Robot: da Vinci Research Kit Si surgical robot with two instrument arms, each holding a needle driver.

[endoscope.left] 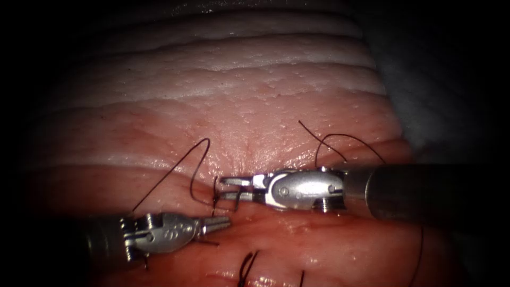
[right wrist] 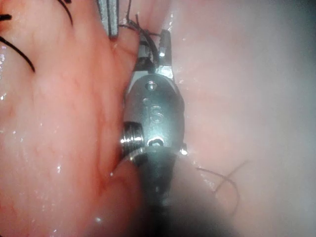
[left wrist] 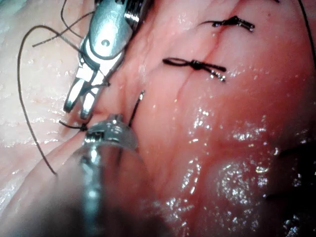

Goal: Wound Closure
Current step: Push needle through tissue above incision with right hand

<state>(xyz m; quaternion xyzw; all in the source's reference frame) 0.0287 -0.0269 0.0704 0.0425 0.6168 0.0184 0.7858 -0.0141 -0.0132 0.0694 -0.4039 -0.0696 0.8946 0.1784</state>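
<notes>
Nearest, the left tool [endoscope.left: 222, 224] has its jaws closed narrowly on the thread [endoscope.left: 175, 172] by the cut [left wrist: 183, 86]. Just beyond, the right tool [endoscope.left: 229, 188] has its jaws narrowly parted around the thread. Where the needle lies cannot be told.

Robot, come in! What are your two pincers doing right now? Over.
Right pincer open astride the thread at the cut. Left pincer shut, just below it; held thing unclear. Needle unseen. Tied stitches on the tissue nearby.
</notes>
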